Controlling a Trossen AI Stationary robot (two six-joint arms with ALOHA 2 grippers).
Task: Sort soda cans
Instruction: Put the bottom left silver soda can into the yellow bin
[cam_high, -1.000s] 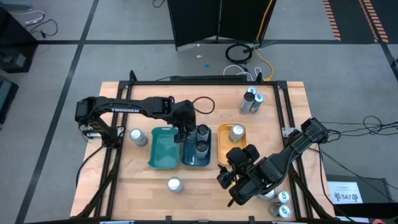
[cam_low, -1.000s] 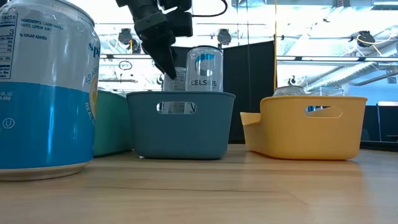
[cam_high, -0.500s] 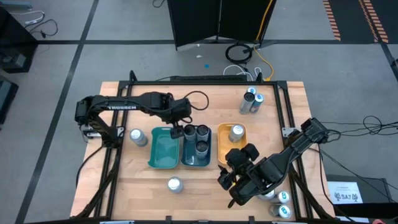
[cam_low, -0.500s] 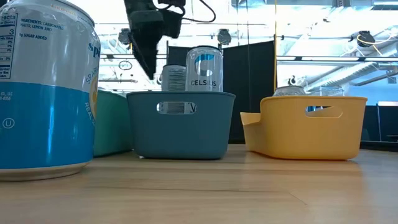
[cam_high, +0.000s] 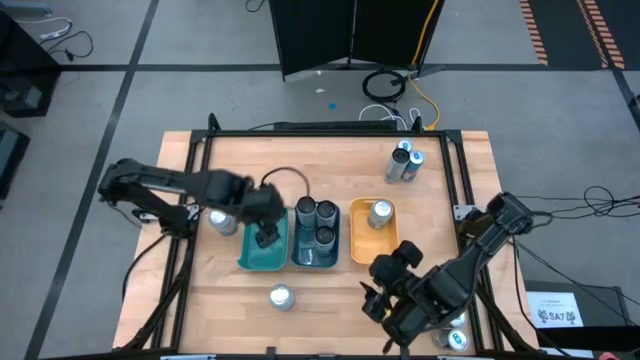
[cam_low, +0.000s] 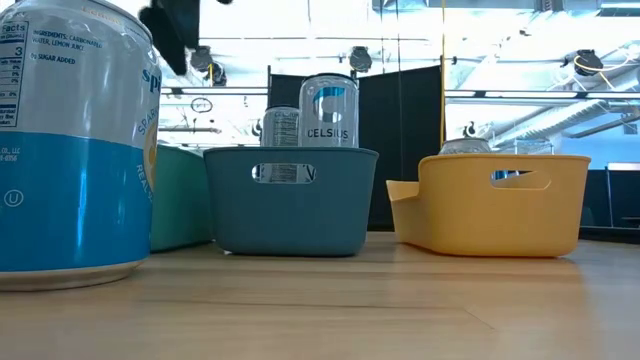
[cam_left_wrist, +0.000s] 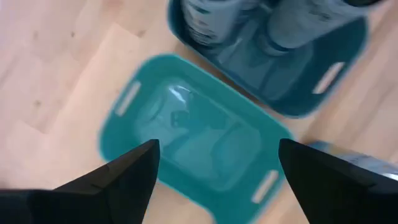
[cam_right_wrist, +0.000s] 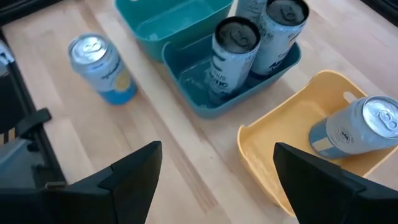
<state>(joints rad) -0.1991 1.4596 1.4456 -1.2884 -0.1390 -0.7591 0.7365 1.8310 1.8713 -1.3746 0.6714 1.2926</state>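
There, left hand (cam_high: 266, 237) above teal tray (cam_high: 252, 255)

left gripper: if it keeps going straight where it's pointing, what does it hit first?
Probably the floor of the empty teal tray. The open left gripper points down into it, nothing between; depth unclear.

teal tray (cam_high: 262, 248), orange tray (cam_high: 372, 240), blue-white can (cam_low: 70, 140)

Bright even light, left wrist view blurred
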